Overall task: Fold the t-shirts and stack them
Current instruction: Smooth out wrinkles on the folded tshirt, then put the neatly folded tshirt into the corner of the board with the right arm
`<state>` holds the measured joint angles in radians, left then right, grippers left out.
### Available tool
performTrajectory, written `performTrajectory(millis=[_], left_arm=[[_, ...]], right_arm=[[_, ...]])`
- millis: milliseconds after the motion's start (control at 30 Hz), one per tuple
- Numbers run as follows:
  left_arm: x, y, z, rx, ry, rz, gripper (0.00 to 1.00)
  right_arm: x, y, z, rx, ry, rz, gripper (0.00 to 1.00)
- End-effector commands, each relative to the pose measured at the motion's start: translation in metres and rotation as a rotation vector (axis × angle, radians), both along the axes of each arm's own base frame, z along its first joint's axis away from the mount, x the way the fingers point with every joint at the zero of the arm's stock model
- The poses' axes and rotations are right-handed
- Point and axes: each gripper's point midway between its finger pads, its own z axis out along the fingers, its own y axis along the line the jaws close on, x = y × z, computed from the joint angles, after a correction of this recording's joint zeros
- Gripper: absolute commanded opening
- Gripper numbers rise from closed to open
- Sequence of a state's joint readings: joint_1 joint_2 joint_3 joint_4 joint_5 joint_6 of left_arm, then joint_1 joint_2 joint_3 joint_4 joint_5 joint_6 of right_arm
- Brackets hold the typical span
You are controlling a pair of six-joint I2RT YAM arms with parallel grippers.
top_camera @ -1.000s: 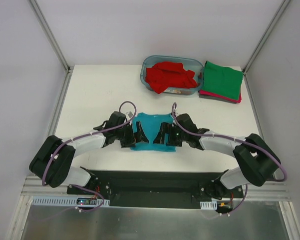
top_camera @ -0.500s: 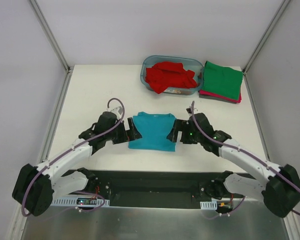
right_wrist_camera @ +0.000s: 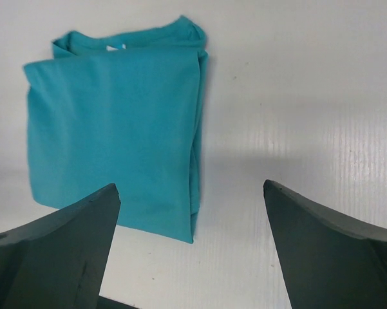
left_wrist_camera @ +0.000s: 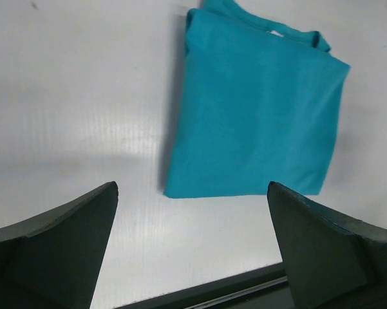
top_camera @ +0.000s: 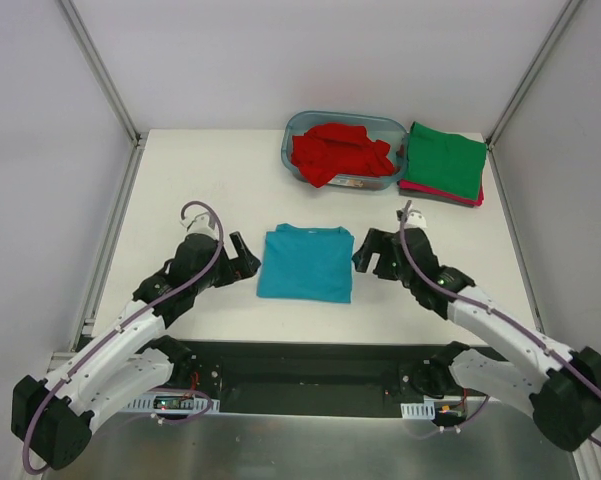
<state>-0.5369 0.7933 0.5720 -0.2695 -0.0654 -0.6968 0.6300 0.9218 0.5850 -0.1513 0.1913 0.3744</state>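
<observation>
Teal-blue t-shirt (top_camera: pixel 305 263) lies flat on the bench (top_camera: pixel 190 180), centre front, already folded to a neat rectangle with the collar end toward the far side. Left end effector (top_camera: pixel 246 258) sits just beside its left edge, clear of the cloth, jaws spread wide, holding nothing. In the left wrist view the two fingers (left_wrist_camera: pixel 58 251) frame bare bench, with the shirt lying ahead. Right end effector (top_camera: pixel 366 256) mirrors it at the right edge, also wide open, empty and not touching.

Arms flank the shirt one per side, which fits a two-handed fold. With the cloth free of both, the fold on this one reads as finished.

Green t-shirt (top_camera: pixel 445 160) is folded at the far right of the bench, on top of the magenta t-shirt (top_camera: pixel 450 197), of which only a sliver shows underneath. That is the done pile, set just beside the tub (top_camera: pixel 286 150). Red t-shirt (top_camera: pixel 338 152) is crumpled inside the tub, unfolded, so the tub looks like the supply and that one is yet to do.

Judgement: next step is getting the teal shirt onto the green one, and the right arm is on the nearer side for that. Cloth is soft and layered, and the right wrist view shows stacked edges along its right side. A pinch that misses the lower layers could let the fold fall open on the lift, so grip through all layers or carry it with both arms
</observation>
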Motion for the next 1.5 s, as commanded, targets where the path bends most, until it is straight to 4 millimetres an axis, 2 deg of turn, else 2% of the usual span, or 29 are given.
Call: performTrajectory(millis=[0,33,100,267,467,633,867,1167,1300,1333,1367,1467], left_arm=[[-0.005,0.026,-0.028,0.087,0.039,0.107,0.99],[-0.005,0.026,-0.029,0.088,0.042,0.107,0.99],[-0.006,0.025,-0.029,0.092,0.048,0.099,0.99],[-0.006,0.024,-0.032,0.094,0.063,0.093,0.99],[-0.007,0.023,-0.031,0.09,0.058,0.087,0.99],[-0.007,0.024,-0.032,0.093,0.063,0.091,0.99],[-0.006,0.024,-0.034,0.097,0.073,0.094,0.99],[-0.006,0.025,-0.034,0.1,0.073,0.098,0.99],[-0.006,0.025,-0.035,0.102,0.075,0.101,0.99],[-0.006,0.025,-0.035,0.101,0.073,0.101,0.99],[-0.006,0.026,-0.035,0.103,0.076,0.104,0.99],[-0.006,0.027,-0.037,0.109,0.079,0.11,0.99]], right_arm=[[0.011,0.015,-0.013,-0.048,0.115,0.007,0.96],[0.014,0.022,-0.011,-0.05,0.136,0.022,0.96],[0.016,0.029,-0.02,-0.094,0.204,0.022,0.96],[0.026,0.043,-0.048,-0.228,0.298,0.014,0.99],[0.031,0.056,-0.08,-0.283,0.388,0.014,0.9],[0.025,0.067,-0.095,-0.295,0.433,0.05,0.86],[0.023,0.071,-0.11,-0.353,0.465,0.042,0.82],[0.017,0.072,-0.132,-0.434,0.503,-0.003,0.71],[0.018,0.075,-0.139,-0.437,0.495,-0.012,0.59],[0.02,0.079,-0.141,-0.434,0.481,0.003,0.52],[0.022,0.081,-0.144,-0.437,0.472,0.008,0.4],[0.028,0.084,-0.15,-0.457,0.46,0.023,0.28]])
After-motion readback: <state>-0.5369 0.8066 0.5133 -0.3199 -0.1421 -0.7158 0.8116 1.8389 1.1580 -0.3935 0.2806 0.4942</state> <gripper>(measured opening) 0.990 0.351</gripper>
